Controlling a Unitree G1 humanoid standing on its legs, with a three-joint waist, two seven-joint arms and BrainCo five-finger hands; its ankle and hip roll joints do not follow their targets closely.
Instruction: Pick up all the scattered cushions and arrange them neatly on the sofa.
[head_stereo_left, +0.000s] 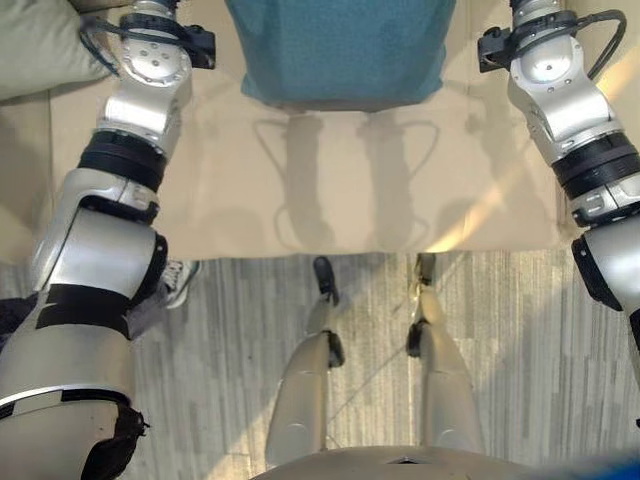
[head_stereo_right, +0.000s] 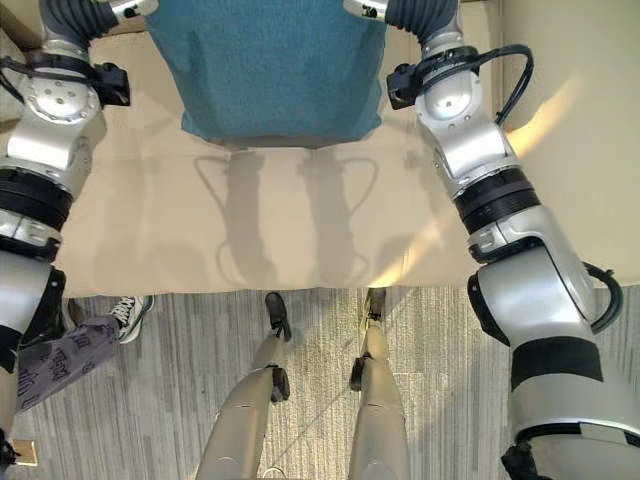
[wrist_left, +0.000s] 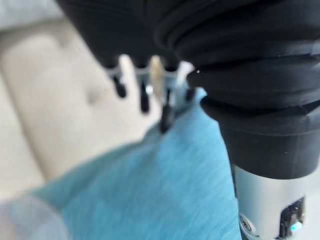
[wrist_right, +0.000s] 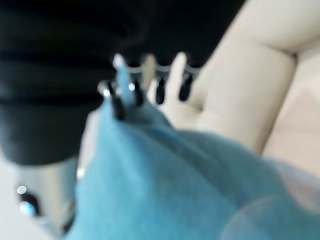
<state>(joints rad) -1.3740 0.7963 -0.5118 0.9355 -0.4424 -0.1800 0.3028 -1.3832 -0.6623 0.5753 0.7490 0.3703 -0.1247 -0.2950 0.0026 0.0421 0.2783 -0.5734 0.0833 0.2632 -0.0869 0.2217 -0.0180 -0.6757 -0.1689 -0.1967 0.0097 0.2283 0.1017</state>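
A teal cushion (head_stereo_right: 272, 70) is hanging between the two arms over the beige sofa (head_stereo_left: 350, 190), its lower edge floating above the seat and casting a shadow on the seat cushion below it. The left hand (wrist_left: 150, 80) is gripping the cushion's left side: in the left wrist view its dark-tipped fingers (wrist_left: 167, 112) are reaching down against the edge of the teal fabric, with the sofa's pale upholstery lying beyond them. The right hand (wrist_right: 145, 80) is meeting the cushion's opposite side, and its fingers (wrist_right: 117, 102) are pressing into the cloth at the upper corner; both wrist views are blurred, so whether the fingers are truly curling round the fabric or merely pressing on it is hard to judge, though they appear to be pinching it. To the left of the teal cushion, a pale greenish cushion (head_stereo_left: 40, 45) is resting on the sofa. In front of the sofa, on the grey striped floor (head_stereo_left: 520, 350), a person's sneaker (head_stereo_left: 178, 280) is standing beside the sofa's front edge.
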